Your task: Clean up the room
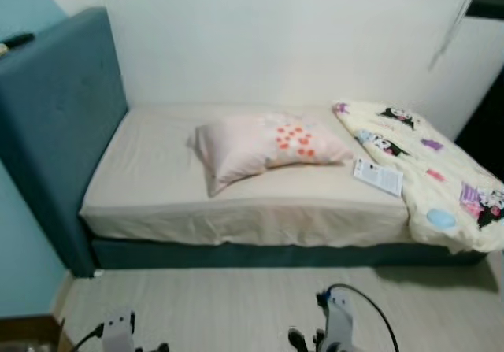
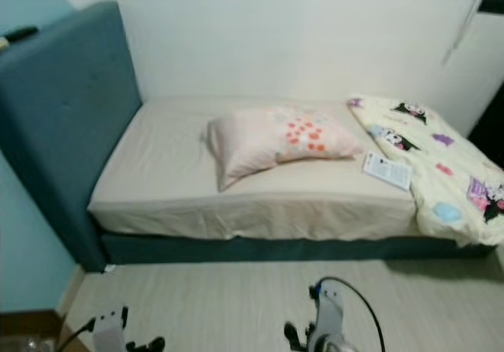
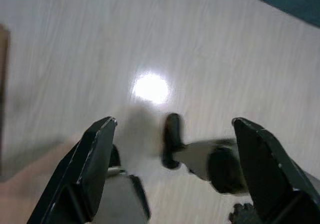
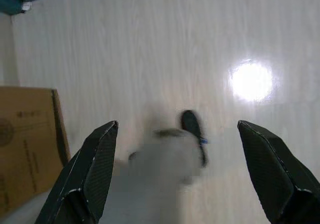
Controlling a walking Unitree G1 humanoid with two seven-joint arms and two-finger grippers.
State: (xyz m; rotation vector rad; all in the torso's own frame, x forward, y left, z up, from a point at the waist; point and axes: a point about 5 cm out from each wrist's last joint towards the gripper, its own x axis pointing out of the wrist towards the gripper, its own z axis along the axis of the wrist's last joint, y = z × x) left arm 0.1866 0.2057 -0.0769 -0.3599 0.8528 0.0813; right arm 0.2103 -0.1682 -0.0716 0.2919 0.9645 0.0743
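Both arms are hanging low; left gripper and right gripper jaws are standing open, empty. Advisable: approaching the bed squarely, then taking the pillow, centre frame, by an edge.

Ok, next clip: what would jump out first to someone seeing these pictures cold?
Probably the bed against the white wall, with its tall teal headboard on the robot's left. A pink pillow with red flowers lies askew mid-mattress, a cartoon-print blanket is bunched at the right end, and a small booklet rests between them. Both grippers, left and right, hang open over pale floor.
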